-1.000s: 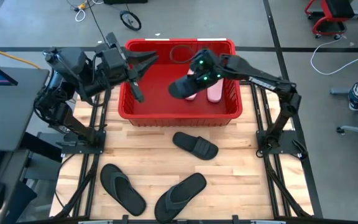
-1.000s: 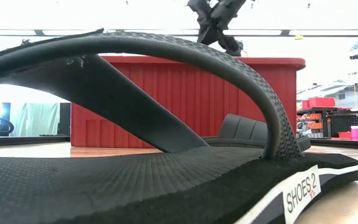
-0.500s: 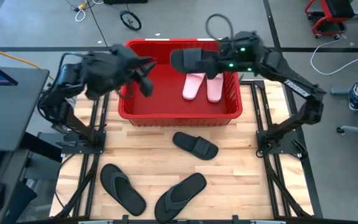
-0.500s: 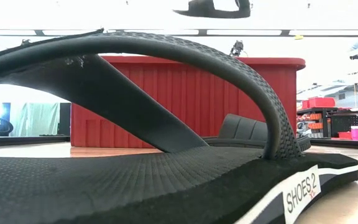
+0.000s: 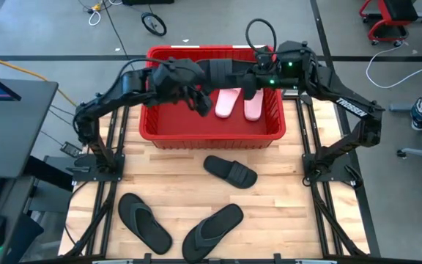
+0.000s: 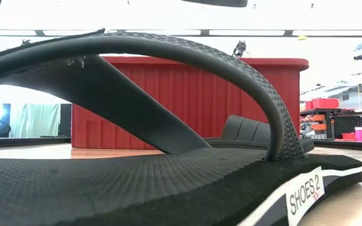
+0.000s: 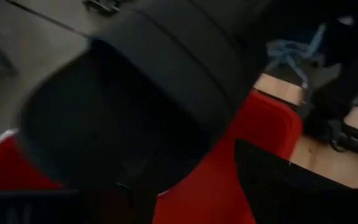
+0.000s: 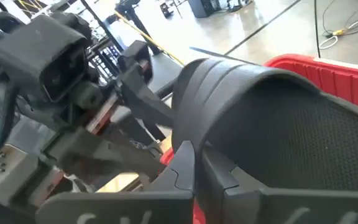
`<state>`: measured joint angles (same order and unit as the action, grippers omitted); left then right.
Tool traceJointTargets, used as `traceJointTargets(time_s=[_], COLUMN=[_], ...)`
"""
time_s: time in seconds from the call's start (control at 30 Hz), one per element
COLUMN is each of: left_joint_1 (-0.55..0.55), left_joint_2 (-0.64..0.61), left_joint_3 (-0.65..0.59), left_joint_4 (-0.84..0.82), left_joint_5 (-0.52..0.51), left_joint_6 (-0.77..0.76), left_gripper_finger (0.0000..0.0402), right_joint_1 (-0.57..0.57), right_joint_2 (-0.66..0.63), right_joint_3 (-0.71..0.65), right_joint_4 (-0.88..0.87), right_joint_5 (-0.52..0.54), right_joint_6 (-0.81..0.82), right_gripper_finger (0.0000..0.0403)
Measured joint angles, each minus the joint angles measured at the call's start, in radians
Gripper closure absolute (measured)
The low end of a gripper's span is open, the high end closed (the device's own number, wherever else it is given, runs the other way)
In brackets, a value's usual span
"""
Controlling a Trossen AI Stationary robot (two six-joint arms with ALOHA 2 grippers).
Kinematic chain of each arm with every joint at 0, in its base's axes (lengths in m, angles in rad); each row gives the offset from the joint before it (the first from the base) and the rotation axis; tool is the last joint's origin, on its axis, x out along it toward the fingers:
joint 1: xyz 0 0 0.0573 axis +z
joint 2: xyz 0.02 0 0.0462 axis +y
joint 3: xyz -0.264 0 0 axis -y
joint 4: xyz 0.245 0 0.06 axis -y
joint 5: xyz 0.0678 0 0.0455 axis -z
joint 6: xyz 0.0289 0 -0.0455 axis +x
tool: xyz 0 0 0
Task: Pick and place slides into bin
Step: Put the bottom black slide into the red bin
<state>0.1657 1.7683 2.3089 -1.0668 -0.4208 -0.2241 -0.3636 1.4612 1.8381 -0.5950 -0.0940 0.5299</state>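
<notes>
A black wide-strap slide (image 5: 222,73) hangs above the red bin (image 5: 211,136), with my right gripper (image 5: 245,81) shut on it. My left gripper (image 5: 198,95) has reached over the bin's left wall and stands open at the slide's left end; the slide (image 7: 135,106) fills its wrist view. Two pale pink slides (image 5: 240,103) lie side by side on the bin's floor at the right. On the table in front of the bin lie another black slide (image 5: 231,171) and two black flip-flops (image 5: 145,220) (image 5: 212,229). My right gripper pinches the slide's sole edge (image 8: 194,149) beside the wide strap (image 8: 229,87), between its two fingers, coming level from the table's right side. The slide is lifted clear above the bin, roughly level. My left gripper's fingers (image 8: 145,102) are close to the slide's left end; I cannot tell whether they touch it.
The bin stands at the table's far middle, between both arms' frames. One flip-flop (image 6: 168,125) lies right before the low camera and hides most of the table. Bare wood (image 5: 284,213) shows at the near right.
My right gripper has lifted the black slide from low in the bin, beside the pink slides, up above it and toward the far edge. My left gripper has swung from the bin's left wall toward the right, up to the slide's left end.
</notes>
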Motion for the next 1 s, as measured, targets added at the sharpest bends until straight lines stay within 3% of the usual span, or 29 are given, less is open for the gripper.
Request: traceJointTargets(time_s=[0.43, 0.57, 0.73, 1.0], left_joint_1=[0.014, 0.014, 0.018, 0.03], left_joint_2=[0.006, 0.006, 0.006, 0.005], left_joint_3=[0.001, 0.001, 0.001, 0.001], left_joint_4=[0.142, 0.147, 0.169, 0.136], left_joint_5=[0.072, 0.075, 0.078, 0.082], left_joint_6=[0.037, 0.083, 0.132, 0.143], left_gripper_finger=[0.0219, 0.0267, 0.0378, 0.039], right_joint_1=[0.0, 0.0, -0.001, 0.001], right_joint_2=[0.0, 0.0, -0.001, 0.001], right_joint_3=[0.0, 0.0, 0.0, 0.001], right_joint_4=[0.04, 0.04, 0.046, 0.03], right_joint_5=[-0.001, -0.003, 0.002, 0.061], right_joint_6=[-0.012, -0.053, -0.072, -0.087], right_gripper_finger=[0.0396, 0.0394, 0.0393, 0.0352])
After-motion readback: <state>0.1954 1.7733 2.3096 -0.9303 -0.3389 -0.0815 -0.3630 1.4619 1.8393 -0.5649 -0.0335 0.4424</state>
